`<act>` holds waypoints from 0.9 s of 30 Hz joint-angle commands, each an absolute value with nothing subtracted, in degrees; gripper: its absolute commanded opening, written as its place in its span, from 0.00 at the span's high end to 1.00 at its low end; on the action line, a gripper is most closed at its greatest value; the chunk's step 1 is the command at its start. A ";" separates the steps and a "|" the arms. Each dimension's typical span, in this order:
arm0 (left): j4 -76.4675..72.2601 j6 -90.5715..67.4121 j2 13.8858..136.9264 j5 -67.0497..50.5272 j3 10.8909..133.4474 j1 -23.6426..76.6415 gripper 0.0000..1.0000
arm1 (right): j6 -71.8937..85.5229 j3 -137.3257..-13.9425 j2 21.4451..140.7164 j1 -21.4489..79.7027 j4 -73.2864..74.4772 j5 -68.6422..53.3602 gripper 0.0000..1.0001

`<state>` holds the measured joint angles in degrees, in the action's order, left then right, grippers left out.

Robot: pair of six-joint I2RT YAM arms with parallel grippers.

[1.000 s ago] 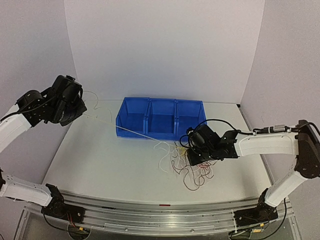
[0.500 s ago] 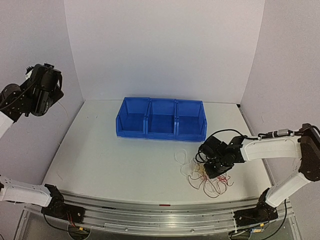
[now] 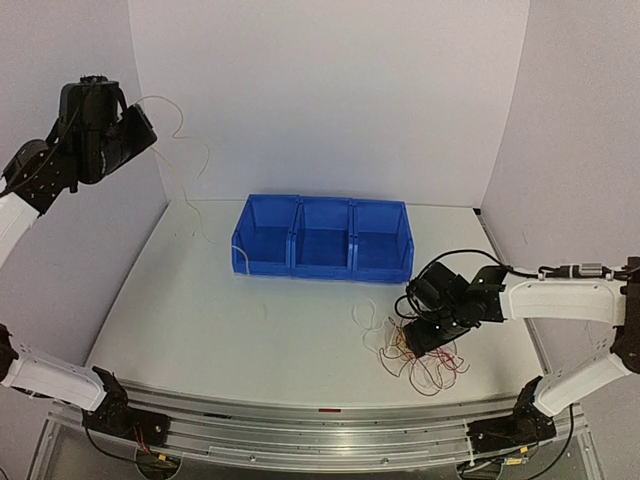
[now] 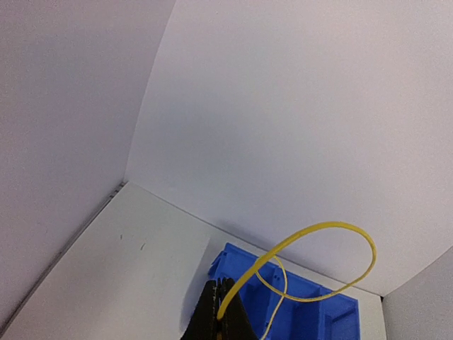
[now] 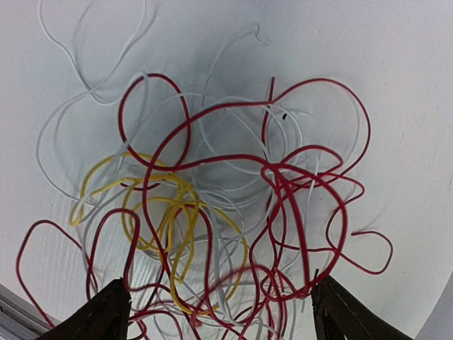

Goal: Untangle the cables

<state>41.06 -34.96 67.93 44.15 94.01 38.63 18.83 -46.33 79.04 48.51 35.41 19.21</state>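
Your right gripper [image 5: 219,292], jaws spread, sits directly above the tangle [image 5: 191,205]; your left gripper [image 4: 218,312], high and well apart, clenches 1 yellow cable [image 4: 333,225].

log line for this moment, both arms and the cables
left gripper: shut on yellow cable, held high | right gripper: open, over cable tangle | untangling: not done

1. cables [image 5: 283,183]: smooth plastic-looking insulation, slight sheen
2. bin [image 3: 322,262]: blue moulded plastic, semi-gloss
3. table [image 3: 220,310]: white, matt, smooth
4. front rail [image 3: 320,425]: bare metal, dull brushed look
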 commanded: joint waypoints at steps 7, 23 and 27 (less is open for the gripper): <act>31.87 -21.99 86.75 39.08 114.59 38.50 1.00 | 12.80 -57.69 71.62 48.62 36.28 14.01 0.10; 24.23 -13.77 104.54 37.65 128.34 35.66 1.00 | 12.41 -59.95 71.56 48.67 36.21 18.02 0.08; 26.07 -15.72 107.58 35.08 133.13 32.64 1.00 | 12.28 -59.73 71.54 48.64 36.23 19.42 0.07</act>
<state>27.20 -14.98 105.50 37.56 126.83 35.82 12.83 -58.50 72.52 48.51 35.93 17.08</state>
